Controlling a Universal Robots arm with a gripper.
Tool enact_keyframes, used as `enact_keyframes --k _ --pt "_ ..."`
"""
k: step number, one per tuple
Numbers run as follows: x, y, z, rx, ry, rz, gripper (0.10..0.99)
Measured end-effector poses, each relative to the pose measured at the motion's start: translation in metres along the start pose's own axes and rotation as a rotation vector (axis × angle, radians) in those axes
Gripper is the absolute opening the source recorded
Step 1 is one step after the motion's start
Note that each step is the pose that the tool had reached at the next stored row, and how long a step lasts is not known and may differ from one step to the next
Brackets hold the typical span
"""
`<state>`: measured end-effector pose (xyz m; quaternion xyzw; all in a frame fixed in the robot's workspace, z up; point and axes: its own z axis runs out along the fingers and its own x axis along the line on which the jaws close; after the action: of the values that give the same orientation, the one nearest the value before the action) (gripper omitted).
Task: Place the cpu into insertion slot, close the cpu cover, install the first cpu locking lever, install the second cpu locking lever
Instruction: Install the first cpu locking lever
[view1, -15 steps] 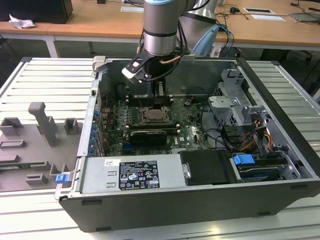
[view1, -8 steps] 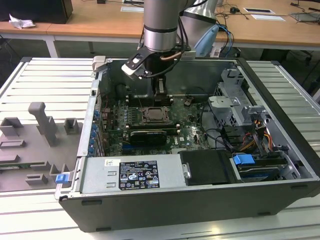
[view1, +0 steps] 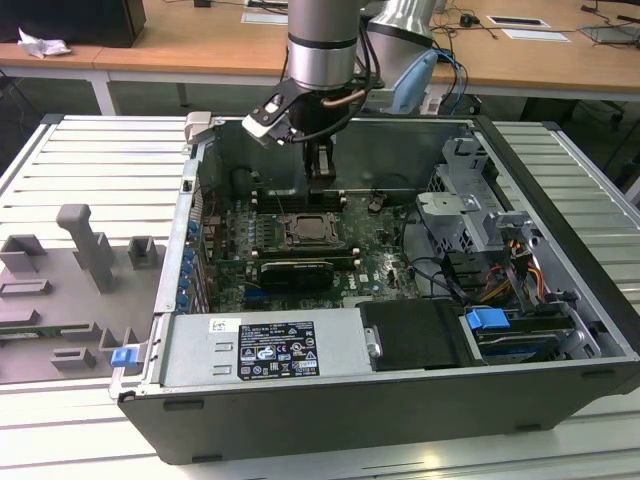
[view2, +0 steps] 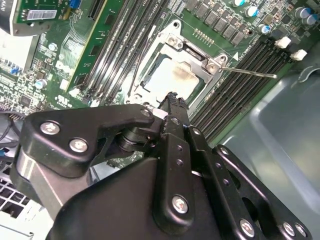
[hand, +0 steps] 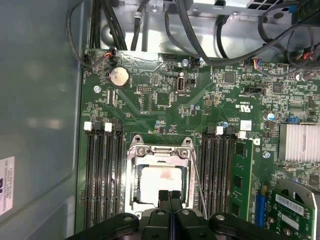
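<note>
The cpu (hand: 160, 181) (view2: 170, 80) lies flat in the socket on the green motherboard, its pale metal top showing through a square window. The silver cpu cover (hand: 161, 150) (view2: 196, 56) lies down over it as a frame. Two thin wire locking levers stand free of their latches beside the socket. My gripper (hand: 170, 196) (view2: 172, 98) (view1: 320, 168) hangs just above the socket's edge, its black fingers pressed together and shut on nothing. In the exterior view the socket (view1: 312, 230) sits directly below the gripper inside the open computer case.
Memory slots (hand: 102, 170) flank the socket, with one memory stick (hand: 243, 180) fitted. A graphics card (view1: 295, 272) lies in front of the socket, the power supply (view1: 260, 345) nearer still, and a drive cage (view1: 470, 205) with cables on the exterior view's right. Case wall (hand: 40, 100) is close by.
</note>
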<state>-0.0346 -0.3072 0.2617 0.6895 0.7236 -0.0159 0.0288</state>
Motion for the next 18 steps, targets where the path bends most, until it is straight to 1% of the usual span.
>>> enact_keyframes --k 4,8,9,13,18 --pt "-0.0003 0.0001 -0.0053 0.000 0.0000 0.000 0.106" --pt "-0.0008 0.0002 -0.0129 0.000 0.0000 0.000 0.106" --pt "-0.0008 0.0003 -0.0131 -0.001 0.0003 -0.009 0.106" --pt "-0.0008 0.0003 -0.0131 -0.005 0.0012 -0.082 0.106" --pt "-0.0008 0.0002 -0.0126 -0.012 0.0030 -0.187 0.106"
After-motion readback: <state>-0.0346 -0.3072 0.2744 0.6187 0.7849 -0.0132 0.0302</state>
